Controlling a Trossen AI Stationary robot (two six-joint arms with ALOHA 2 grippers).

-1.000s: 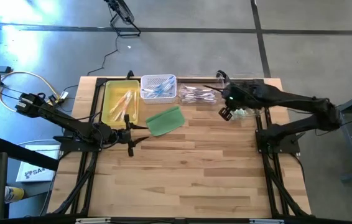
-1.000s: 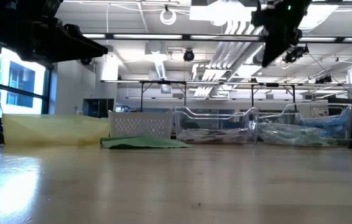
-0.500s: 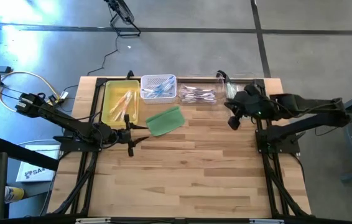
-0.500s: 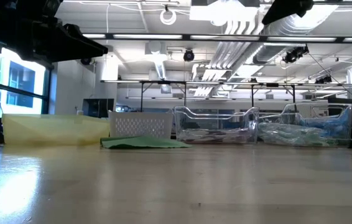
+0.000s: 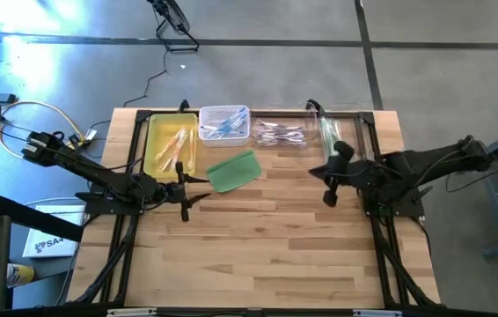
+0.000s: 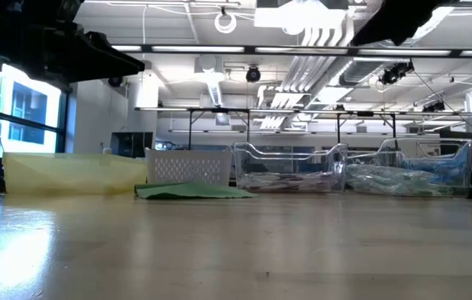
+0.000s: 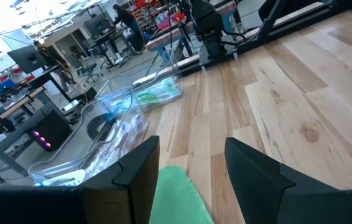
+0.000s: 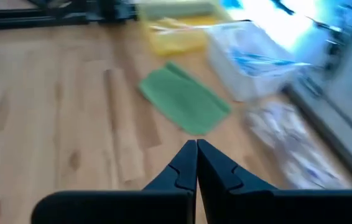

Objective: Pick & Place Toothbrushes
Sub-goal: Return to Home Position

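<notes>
My left gripper point(image 5: 189, 192) hangs over the left side of the pale wooden table point(image 5: 258, 246), its two dark fingers point(image 7: 135, 171) spread apart with nothing between them. Just beyond it, along the far edge, stands the shallow yellow plastic bin point(image 5: 150, 150), which holds the orange-pink toothbrushes point(image 5: 172, 145). Next to it is the small white slotted basket point(image 5: 224, 109), with the blue toothbrushes point(image 5: 223, 129) lying in it. In front of these two, flat on the wood, lies the green rectangular pad point(image 5: 233, 170), turned at a slant. Right of the basket sits the first clear plastic bin point(image 5: 280, 121), holding pale violet toothbrushes point(image 5: 280, 134) in shiny wrappers. The second clear plastic bin point(image 5: 355, 123) stands at the far right corner, and in it lie what look like green toothbrushes point(image 5: 329, 134), though the glare on the wrappers makes the colour hard to judge. My right gripper point(image 5: 329, 192) hovers above bare table just in front of that bin, and its fingers point(image 8: 185, 163) are pressed tip to tip, carrying nothing.
</notes>
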